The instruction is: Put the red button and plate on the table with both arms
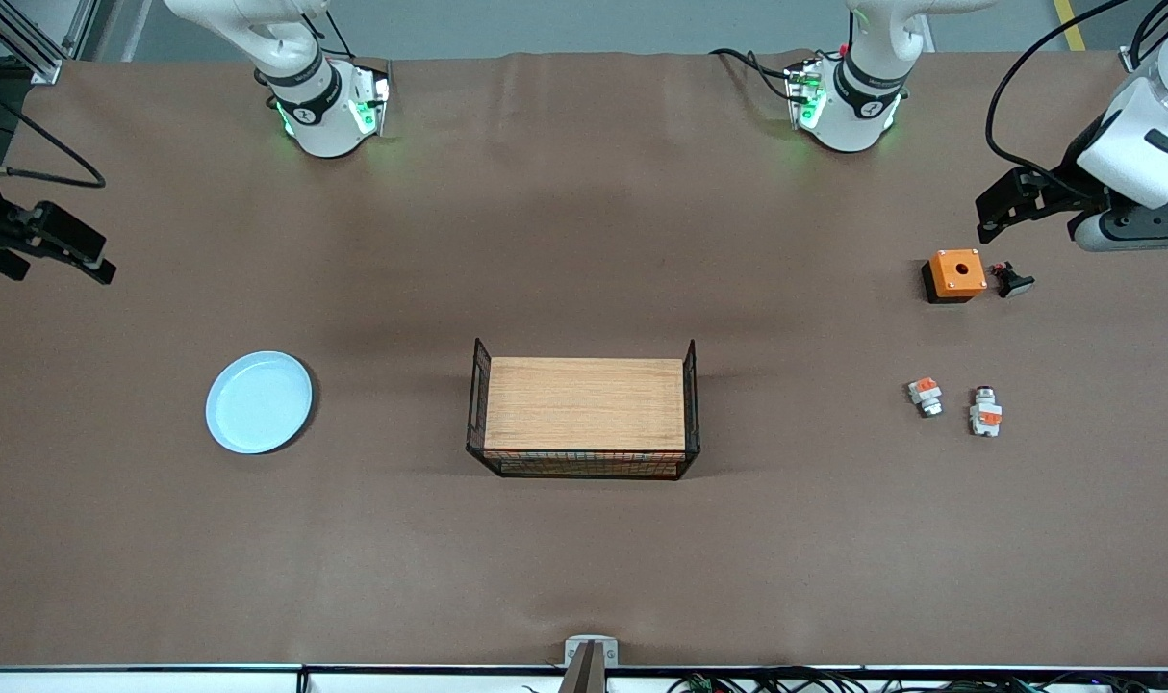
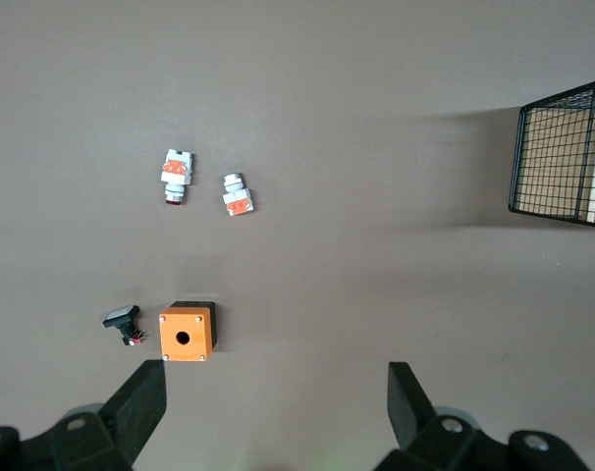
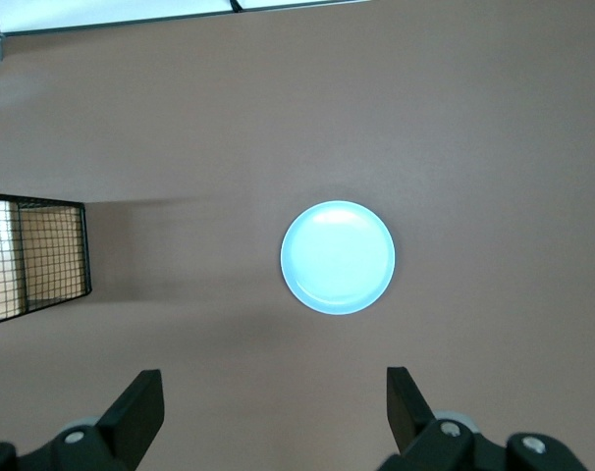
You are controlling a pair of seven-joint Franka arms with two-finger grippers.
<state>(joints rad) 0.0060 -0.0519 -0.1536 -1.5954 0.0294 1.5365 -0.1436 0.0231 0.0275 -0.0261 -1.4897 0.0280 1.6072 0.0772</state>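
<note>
You have one plate (image 1: 258,401) lying toward the table's (image 1: 584,558) right-arm end and two white-and-orange switch parts toward its left-arm end; the red button (image 1: 985,412) is the longer. The left gripper (image 2: 278,402) and right gripper (image 3: 275,402) hang released, holding nothing.

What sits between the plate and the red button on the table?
The wood-topped wire rack stands between the plate and red button, seen in the front view.
</note>
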